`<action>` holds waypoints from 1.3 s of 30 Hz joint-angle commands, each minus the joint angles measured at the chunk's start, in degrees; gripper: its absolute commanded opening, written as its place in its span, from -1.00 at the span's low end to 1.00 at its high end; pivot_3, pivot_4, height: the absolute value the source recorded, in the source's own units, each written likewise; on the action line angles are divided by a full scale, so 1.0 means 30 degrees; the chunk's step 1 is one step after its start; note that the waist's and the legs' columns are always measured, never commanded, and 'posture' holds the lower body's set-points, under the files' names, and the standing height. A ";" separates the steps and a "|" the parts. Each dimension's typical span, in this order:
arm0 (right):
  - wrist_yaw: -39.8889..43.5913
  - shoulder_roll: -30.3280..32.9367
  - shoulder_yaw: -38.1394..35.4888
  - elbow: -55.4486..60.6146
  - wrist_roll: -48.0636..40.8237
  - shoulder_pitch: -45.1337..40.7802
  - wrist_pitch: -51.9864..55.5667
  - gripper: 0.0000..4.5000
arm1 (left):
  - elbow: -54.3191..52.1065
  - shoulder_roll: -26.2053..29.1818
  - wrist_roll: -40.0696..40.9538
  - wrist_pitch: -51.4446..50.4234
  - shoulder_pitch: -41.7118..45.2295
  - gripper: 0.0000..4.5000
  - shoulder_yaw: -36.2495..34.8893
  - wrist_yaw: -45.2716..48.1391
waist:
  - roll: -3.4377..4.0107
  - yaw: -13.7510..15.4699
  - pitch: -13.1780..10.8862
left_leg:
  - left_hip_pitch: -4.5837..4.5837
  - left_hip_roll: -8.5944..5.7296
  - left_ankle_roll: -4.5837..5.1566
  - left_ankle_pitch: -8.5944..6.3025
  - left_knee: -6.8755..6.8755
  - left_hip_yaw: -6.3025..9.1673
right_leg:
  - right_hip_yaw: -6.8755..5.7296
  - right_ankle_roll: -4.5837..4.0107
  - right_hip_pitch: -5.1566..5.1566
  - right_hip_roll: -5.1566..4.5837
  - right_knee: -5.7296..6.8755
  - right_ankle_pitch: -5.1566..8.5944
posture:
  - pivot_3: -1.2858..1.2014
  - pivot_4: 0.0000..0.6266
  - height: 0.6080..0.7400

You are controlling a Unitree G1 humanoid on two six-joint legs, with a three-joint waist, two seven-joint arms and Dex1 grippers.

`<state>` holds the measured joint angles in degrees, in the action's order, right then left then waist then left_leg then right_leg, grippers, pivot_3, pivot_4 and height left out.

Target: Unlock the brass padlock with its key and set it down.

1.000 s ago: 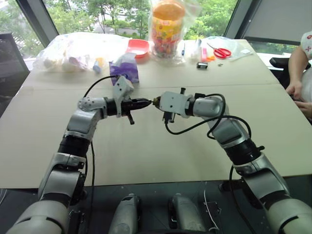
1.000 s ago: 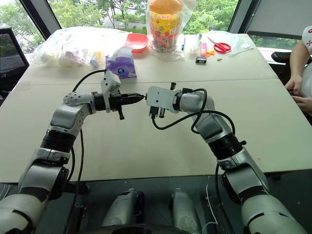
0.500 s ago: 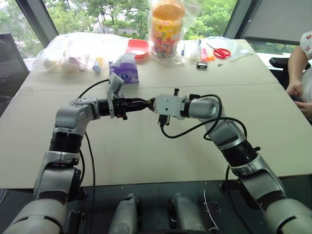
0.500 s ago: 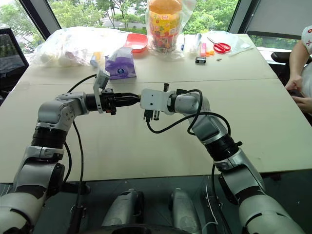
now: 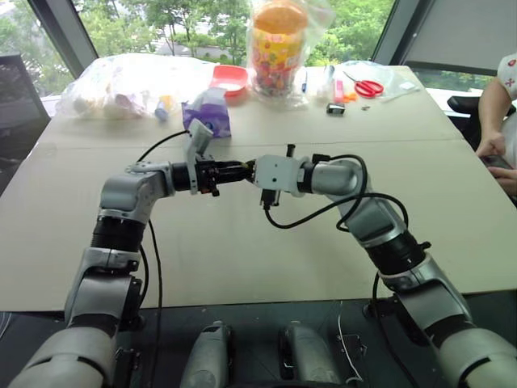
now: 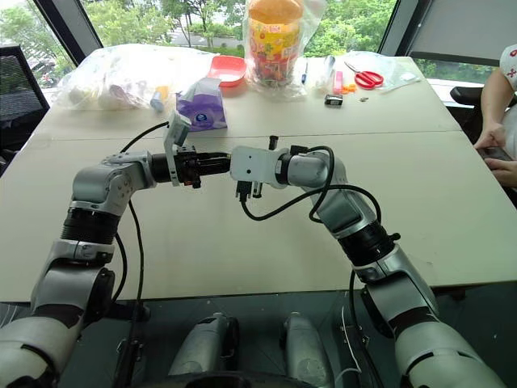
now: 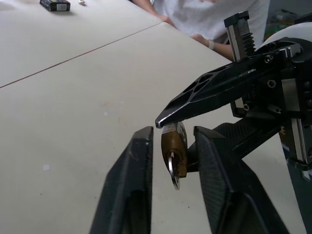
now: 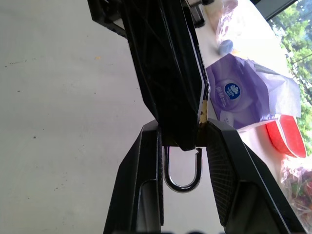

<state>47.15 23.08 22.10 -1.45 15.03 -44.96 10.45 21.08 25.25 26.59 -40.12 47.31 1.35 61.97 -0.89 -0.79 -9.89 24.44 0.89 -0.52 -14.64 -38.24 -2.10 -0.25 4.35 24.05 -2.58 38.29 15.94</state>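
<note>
Padlock (image 7: pixel 174 146) is clamped in the right claw (image 7: pixel 183 141) above the bench (image 7: pixel 73 97), presenting the key (image 7: pixel 174 170); left claw (image 7: pixel 173 161) stands slightly apart around it.

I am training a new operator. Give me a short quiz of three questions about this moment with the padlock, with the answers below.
1. True or false: the brass padlock lies flat on the table.
2. Which gripper clamps the padlock? A: left. B: right.
3. Name the red-handled tool at the table's far edge.

Key
1. False; it is held in the air.
2. B, the right gripper.
3. The scissors.
</note>
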 commanded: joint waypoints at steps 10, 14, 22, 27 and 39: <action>-0.0068 -0.0079 -0.0356 0.0922 -0.0100 -0.0103 0.0586 -0.48 | 0.0225 -0.0046 -0.0038 0.0441 0.0427 -1.00 -0.0338 -0.0104 | 0.0000 -0.0001 0.0000 | 0.0001 0.0000 0.0000 0.0000 0.0001 0.0001 | 0.0001 0.0000 0.0000 -0.0001 0.0000 0.0000 | 0.03 -0.52 1.00; -0.0076 0.0299 -0.0613 0.1202 -0.0056 0.0175 0.1165 0.39 | -0.0049 0.0119 0.0599 -0.0094 0.0175 -1.00 -0.0847 0.0113 | 0.0000 0.0005 0.0000 | 0.0001 0.0000 0.0000 0.0000 0.0000 0.0001 | 0.0001 0.0000 0.0000 -0.0002 0.0000 0.0000 | 0.03 -0.52 1.00; -0.0748 -0.1083 -0.5852 0.4350 -0.5320 0.0558 0.8478 0.79 | 0.0177 0.0430 0.2615 -0.1149 -0.0244 -1.00 -0.2478 0.1580 | -0.0001 0.0023 0.0000 | 0.0001 0.0013 -0.0001 0.0001 0.0001 0.0003 | 0.0002 -0.0001 0.0000 -0.0020 0.0007 -0.0001 | 0.03 -0.52 1.00; -0.1505 -0.1280 -0.6085 0.5034 -0.6359 0.0475 0.9913 0.79 | 0.0126 0.0462 0.2865 -0.1452 -0.0214 -1.00 -0.2465 0.1753 | -0.0001 0.0008 0.0001 | -0.0001 0.0008 0.0000 0.0000 0.0001 0.0002 | 0.0003 -0.0001 0.0000 -0.0020 0.0007 -0.0001 | 0.03 -0.52 1.00; -0.2233 -0.1242 -0.4763 0.4873 -0.7122 0.0285 0.9815 0.79 | -0.1197 0.0538 0.2677 -0.1457 -0.0637 -1.00 -0.1473 0.1980 | -0.0002 0.0002 0.0001 | 0.0001 0.0003 0.0001 0.0000 0.0002 0.0002 | 0.0009 -0.0001 0.0001 -0.0008 0.0003 -0.0001 | 0.03 -0.52 1.00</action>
<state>40.72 19.30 7.51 11.58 -5.58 -42.28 40.88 19.97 26.33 34.19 -44.70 45.07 -2.93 67.23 -0.89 -0.79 -9.89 24.45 0.89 -0.52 -14.64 -38.23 -2.10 -0.22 4.34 24.06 -2.60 38.31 15.94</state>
